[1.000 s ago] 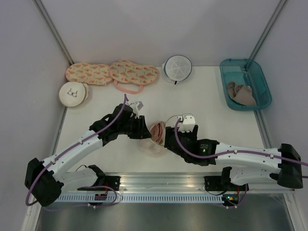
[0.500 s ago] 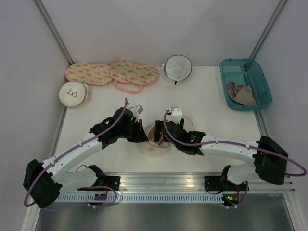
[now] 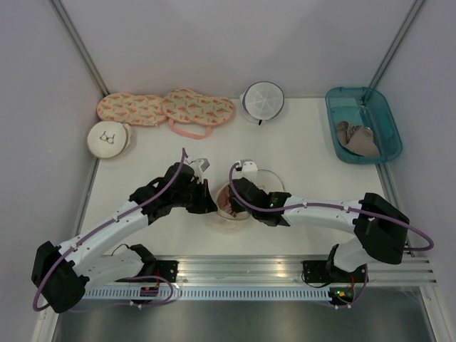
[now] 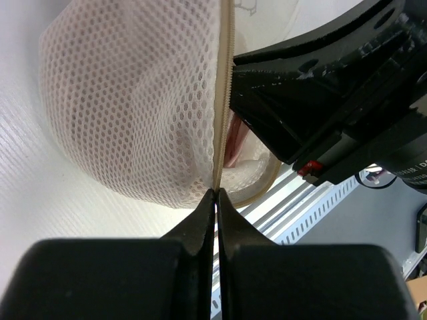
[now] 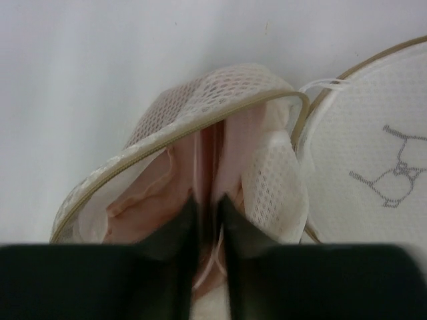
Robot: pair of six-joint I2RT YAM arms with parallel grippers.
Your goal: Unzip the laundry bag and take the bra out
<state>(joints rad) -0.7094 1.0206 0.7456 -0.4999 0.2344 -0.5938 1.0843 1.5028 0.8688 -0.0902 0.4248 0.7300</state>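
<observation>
The laundry bag (image 3: 226, 218) lies unzipped at the table's near middle, its lid (image 5: 373, 153) with the bra drawing folded back to the right. In the left wrist view its mesh wall (image 4: 133, 107) bulges, and my left gripper (image 4: 217, 193) is shut on the beige zipper rim (image 4: 223, 100). The pale pink bra (image 5: 147, 213) fills the open mouth. My right gripper (image 5: 208, 207) reaches down into the bag, its jaws closed narrow on a fold of the pink fabric, a thin strap looping between them. From above, both grippers meet over the bag, left (image 3: 208, 202) and right (image 3: 232, 195).
A second cream round bag (image 3: 109, 138) sits at the far left, beside two peach patterned pouches (image 3: 165, 109). A white mesh round bag (image 3: 262, 100) stands at the back. A teal bin (image 3: 389, 121) at the right holds a tan bra (image 3: 358, 140). A metal rail (image 3: 242, 271) borders the near edge.
My right gripper swung left and down into the open bag and closed from wide open onto the pink fabric. The left gripper shut on the bag's zipper rim and stayed there.
</observation>
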